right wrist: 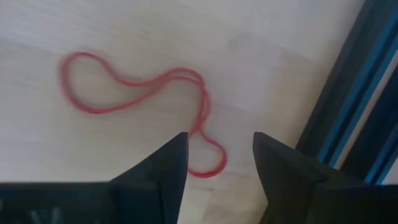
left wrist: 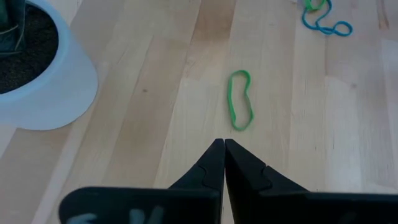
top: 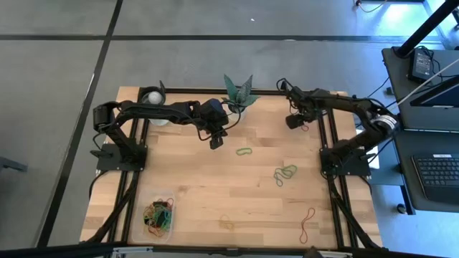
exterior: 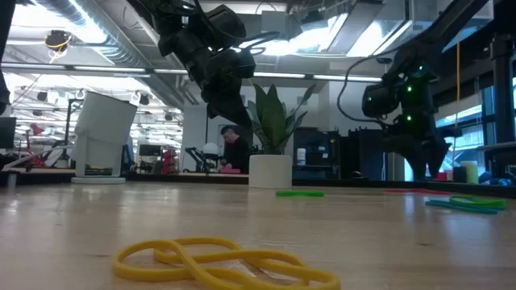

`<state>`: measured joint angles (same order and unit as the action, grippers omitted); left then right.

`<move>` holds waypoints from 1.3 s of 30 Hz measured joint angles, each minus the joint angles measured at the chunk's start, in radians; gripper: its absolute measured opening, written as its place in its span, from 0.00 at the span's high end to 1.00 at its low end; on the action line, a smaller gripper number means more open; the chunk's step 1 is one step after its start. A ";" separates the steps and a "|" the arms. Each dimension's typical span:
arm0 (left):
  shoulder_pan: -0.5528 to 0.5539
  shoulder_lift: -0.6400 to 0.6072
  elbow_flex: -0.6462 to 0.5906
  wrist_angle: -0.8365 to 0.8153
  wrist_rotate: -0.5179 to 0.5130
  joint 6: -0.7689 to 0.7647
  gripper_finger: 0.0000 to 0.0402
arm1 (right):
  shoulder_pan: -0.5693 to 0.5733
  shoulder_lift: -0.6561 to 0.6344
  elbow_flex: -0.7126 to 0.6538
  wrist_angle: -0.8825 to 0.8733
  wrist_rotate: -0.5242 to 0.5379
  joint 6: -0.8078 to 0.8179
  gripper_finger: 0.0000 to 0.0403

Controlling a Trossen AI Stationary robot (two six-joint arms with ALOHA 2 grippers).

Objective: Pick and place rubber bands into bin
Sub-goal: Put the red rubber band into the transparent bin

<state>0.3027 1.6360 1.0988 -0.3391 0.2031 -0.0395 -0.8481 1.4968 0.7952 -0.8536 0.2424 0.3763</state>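
**Clear bin holds a tangle of bands; more lie loose on the bench**

Clear plastic forms the bin, which sits near the front left corner of the wooden bench. Inside it lies a mixed heap of rubber bands in red, green, orange and yellow.

Other bands are loose on the wood: a green band near the middle, a green and blue cluster to its right, a red band toward the front right, and a yellow band close to the front edge.

At the back edge stands a white plant pot with dark soil and green leaves; a white cup stands at the back left.

Above the wood just left of the green band, the left pincer hangs with its fingers pressed together, holding nothing. Toward the back right, the right pincer hangs with its fingers apart and empty.
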 joint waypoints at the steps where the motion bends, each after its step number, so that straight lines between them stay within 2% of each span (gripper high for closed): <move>1: 0.000 0.000 0.000 0.000 0.000 0.000 0.98 | -0.010 0.013 0.000 0.000 0.000 -0.014 0.53; 10: 0.000 0.000 0.000 0.000 0.000 0.000 0.98 | -0.034 0.071 0.000 0.016 0.000 -0.082 0.53; 24: 0.000 0.000 0.000 0.000 0.000 0.000 0.98 | -0.034 0.072 -0.006 0.039 -0.008 -0.125 0.53; 36: 0.000 0.000 0.000 0.000 0.000 0.000 0.98 | -0.012 0.072 -0.040 0.100 -0.004 -0.098 0.53; 39: 0.000 0.000 0.000 0.000 0.000 0.000 0.98 | -0.004 0.070 -0.048 0.106 -0.007 -0.096 0.57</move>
<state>0.3027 1.6363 1.0985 -0.3393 0.2028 -0.0392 -0.8526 1.5670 0.7473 -0.7476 0.2357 0.2800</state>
